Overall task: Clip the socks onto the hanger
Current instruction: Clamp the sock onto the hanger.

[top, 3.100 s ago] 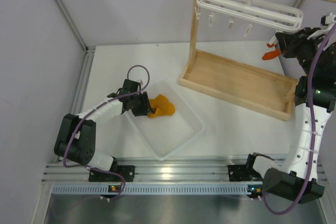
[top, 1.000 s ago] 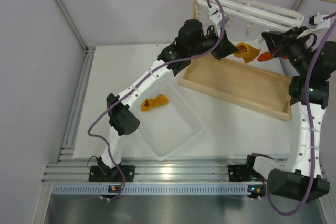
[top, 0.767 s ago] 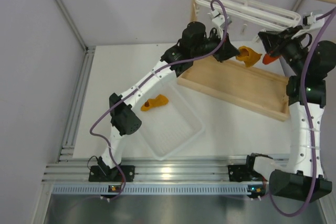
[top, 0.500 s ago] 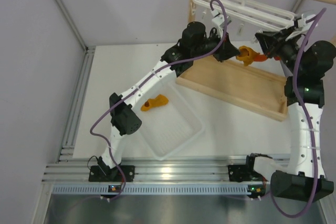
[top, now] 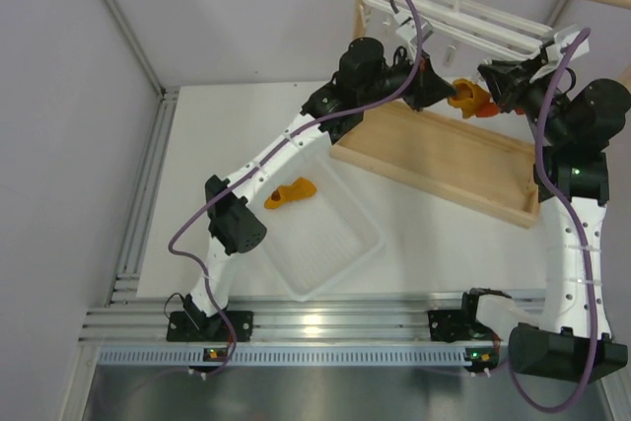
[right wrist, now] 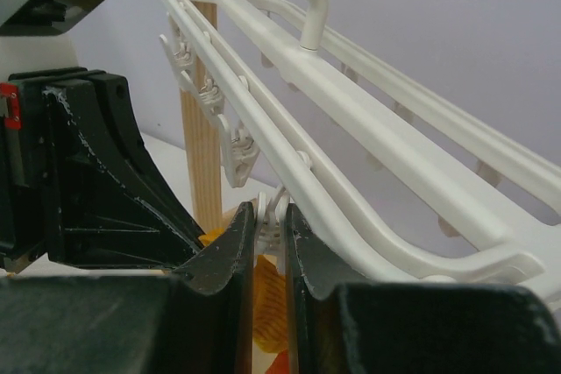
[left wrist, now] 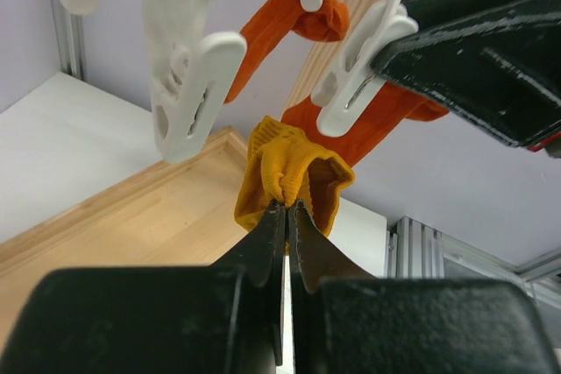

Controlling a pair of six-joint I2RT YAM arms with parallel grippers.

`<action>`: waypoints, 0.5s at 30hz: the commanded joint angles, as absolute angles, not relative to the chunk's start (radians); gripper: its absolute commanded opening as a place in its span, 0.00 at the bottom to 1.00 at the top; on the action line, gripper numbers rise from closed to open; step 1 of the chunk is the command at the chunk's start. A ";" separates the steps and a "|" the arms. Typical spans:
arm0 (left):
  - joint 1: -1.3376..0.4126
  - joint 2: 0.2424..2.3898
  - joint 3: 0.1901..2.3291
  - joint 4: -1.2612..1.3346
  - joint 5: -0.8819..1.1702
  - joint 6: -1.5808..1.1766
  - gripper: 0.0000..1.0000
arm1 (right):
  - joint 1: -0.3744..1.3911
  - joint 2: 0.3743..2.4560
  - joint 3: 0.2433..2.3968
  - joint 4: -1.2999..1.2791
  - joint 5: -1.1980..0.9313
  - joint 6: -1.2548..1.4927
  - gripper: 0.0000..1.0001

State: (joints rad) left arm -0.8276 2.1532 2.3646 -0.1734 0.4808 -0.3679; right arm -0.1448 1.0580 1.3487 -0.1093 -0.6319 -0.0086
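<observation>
The white hanger (top: 463,15) hangs from the wooden rack's top bar and also shows in the right wrist view (right wrist: 351,137). My left gripper (top: 434,92) is shut on a yellow-orange sock (top: 465,98) and holds it up just under the clips. In the left wrist view the gripper (left wrist: 287,206) pinches the sock (left wrist: 285,164) by a fold. My right gripper (top: 498,81) is shut on a white clip (right wrist: 279,215), squeezing it directly above that sock (right wrist: 273,304). Two red-orange socks (left wrist: 302,19) hang clipped behind. A second yellow-orange sock (top: 289,191) lies in the tray.
The white tray (top: 335,248) sits at mid-table. The wooden rack's base tray (top: 434,155) lies under the hanger, and its upright post (top: 363,36) stands left of the grippers. Other free clips (left wrist: 188,76) dangle to the left. The two grippers are almost touching.
My left arm lifted a yellow-orange sock from the tray up to the hanger. My right gripper moved left to meet the sock and now clamps a clip; the hanger shifted slightly left.
</observation>
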 commanded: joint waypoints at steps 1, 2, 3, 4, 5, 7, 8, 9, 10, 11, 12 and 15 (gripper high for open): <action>-0.838 2.158 2.428 -0.069 0.471 -0.399 0.00 | -0.103 1.048 1.336 -0.173 -0.781 -0.025 0.00; -0.839 2.166 2.434 -0.063 0.469 -0.403 0.00 | -0.103 1.048 1.336 -0.172 -0.784 -0.025 0.00; -0.842 2.169 2.444 -0.054 0.462 -0.403 0.00 | -0.103 1.048 1.336 -0.170 -0.785 -0.025 0.00; -0.844 2.174 2.450 -0.051 0.460 -0.403 0.00 | -0.103 1.049 1.338 -0.170 -0.785 -0.025 0.00; -0.845 2.181 2.454 -0.049 0.460 -0.403 0.00 | -0.103 1.051 1.338 -0.169 -0.788 -0.022 0.00; -0.847 2.186 2.464 -0.045 0.457 -0.405 0.00 | -0.103 1.048 1.341 -0.166 -0.788 -0.018 0.00; -0.847 2.192 2.465 -0.044 0.459 -0.408 0.00 | -0.101 1.048 1.341 -0.164 -0.792 -0.017 0.00; -0.848 2.191 2.465 -0.044 0.456 -0.411 0.00 | -0.101 1.048 1.342 -0.166 -0.792 -0.017 0.00; -0.848 2.194 2.465 -0.043 0.456 -0.414 0.00 | -0.101 1.048 1.344 -0.164 -0.790 -0.017 0.00; -0.848 2.197 2.464 -0.043 0.459 -0.417 0.00 | -0.101 1.048 1.345 -0.163 -0.792 -0.015 0.00; -0.848 2.197 2.464 -0.044 0.457 -0.420 0.00 | -0.101 1.048 1.347 -0.161 -0.792 -0.012 0.00; -0.848 2.204 2.457 -0.044 0.456 -0.429 0.00 | -0.101 1.049 1.350 -0.153 -0.795 -0.006 0.00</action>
